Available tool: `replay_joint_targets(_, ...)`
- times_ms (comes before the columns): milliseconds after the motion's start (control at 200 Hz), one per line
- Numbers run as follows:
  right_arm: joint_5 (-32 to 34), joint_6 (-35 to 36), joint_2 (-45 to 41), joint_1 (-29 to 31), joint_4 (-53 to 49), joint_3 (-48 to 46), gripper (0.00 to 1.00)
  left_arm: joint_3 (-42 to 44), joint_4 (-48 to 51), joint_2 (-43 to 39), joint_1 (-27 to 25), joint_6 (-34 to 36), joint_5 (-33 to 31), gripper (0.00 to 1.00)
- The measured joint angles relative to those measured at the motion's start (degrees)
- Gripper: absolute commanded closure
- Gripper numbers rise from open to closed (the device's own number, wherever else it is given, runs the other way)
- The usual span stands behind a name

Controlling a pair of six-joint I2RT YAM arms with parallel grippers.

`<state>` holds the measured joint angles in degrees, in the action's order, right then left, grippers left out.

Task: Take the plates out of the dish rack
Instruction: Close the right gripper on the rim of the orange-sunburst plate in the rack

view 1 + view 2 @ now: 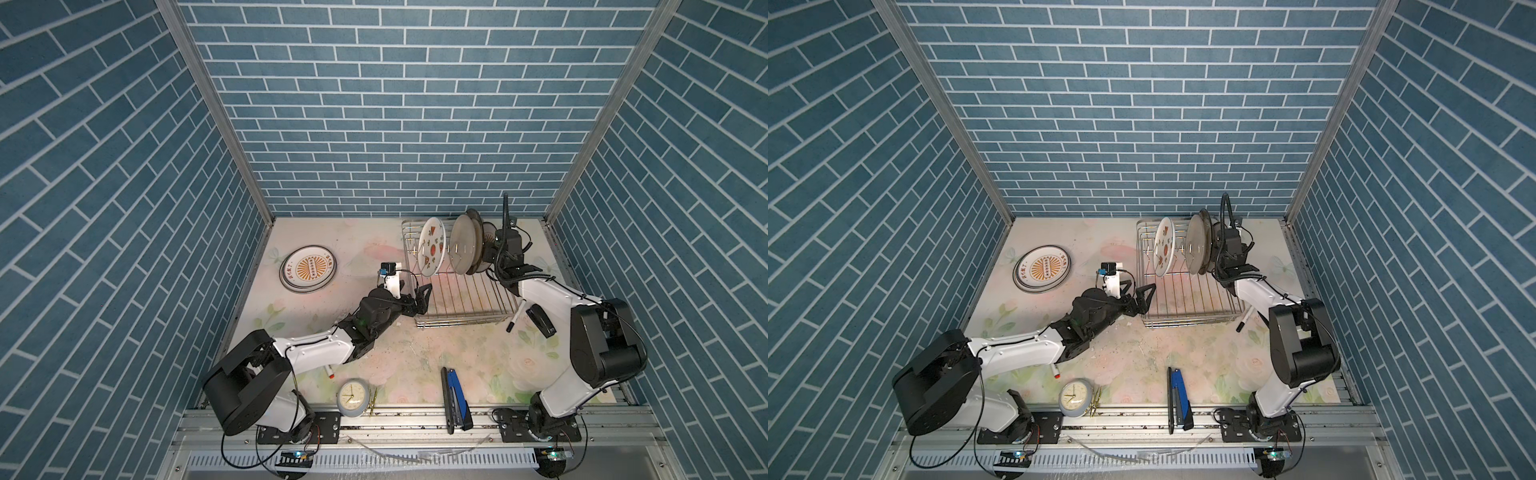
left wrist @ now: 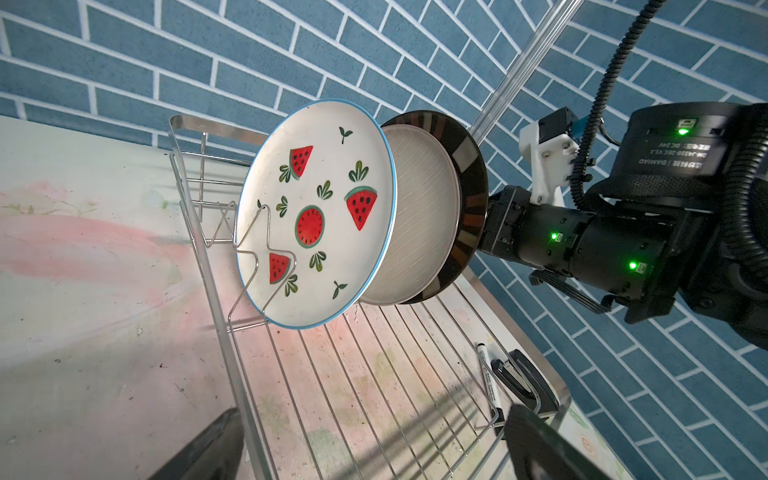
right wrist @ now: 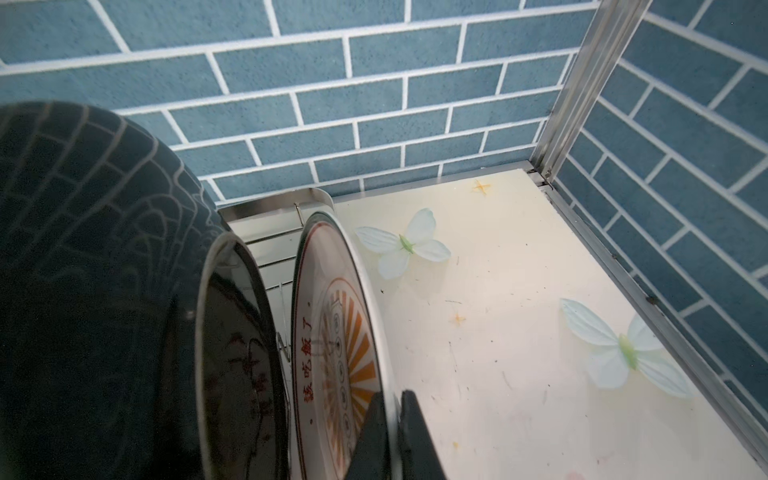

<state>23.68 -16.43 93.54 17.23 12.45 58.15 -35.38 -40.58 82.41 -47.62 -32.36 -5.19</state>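
Observation:
The dish rack [image 1: 461,320] [image 1: 1192,322] stands at the back right. Several plates stand upright in it: a watermelon plate [image 1: 432,251] [image 2: 316,216], a greyish plate [image 1: 464,245] [image 2: 419,224], a dark banded-rim plate [image 2: 471,199], a glossy black plate [image 3: 241,353] and, at the right end, an orange sunburst plate [image 3: 332,340]. My right gripper [image 3: 392,395] is shut on the sunburst plate's rim, one finger on each face. My left gripper [image 1: 413,297] [image 1: 1138,295] [image 2: 374,449] hangs open at the rack's front left corner, holding nothing. A stack of plates [image 1: 308,269] [image 1: 1042,268] lies flat at the left.
A marker [image 1: 515,318] and a black stapler [image 1: 540,320] lie by the rack's front right corner. Near the front edge are a small clock [image 1: 352,397], a blue stapler [image 1: 455,397] and a red-tipped pen [image 1: 330,372]. Brick walls close three sides.

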Motion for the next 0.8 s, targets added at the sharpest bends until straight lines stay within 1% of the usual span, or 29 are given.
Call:
replay_joint_targets(150,4.63,-0.24,-1.36,2.12,-0.44,-1.62,0.97,-0.02,0.00,0.00,0.00,-0.04,-0.04,0.00)
replay_joint_targets(235,5.88,-0.83,-1.97,2.64,-0.48,-2.34,0.97,-0.02,0.00,0.00,0.00,-0.04,-0.13,0.00)
replay_joint_targets(535,7.39,-1.66,-6.62,3.54,-0.17,-6.45,0.99,-0.02,-0.02,0.00,0.00,-0.22,-0.13,0.00)
replay_joint_targets(800,7.37,0.28,-5.33,3.54,0.74,-5.44,1.00,-0.02,0.00,0.35,0.00,-0.31,-0.13,0.00)
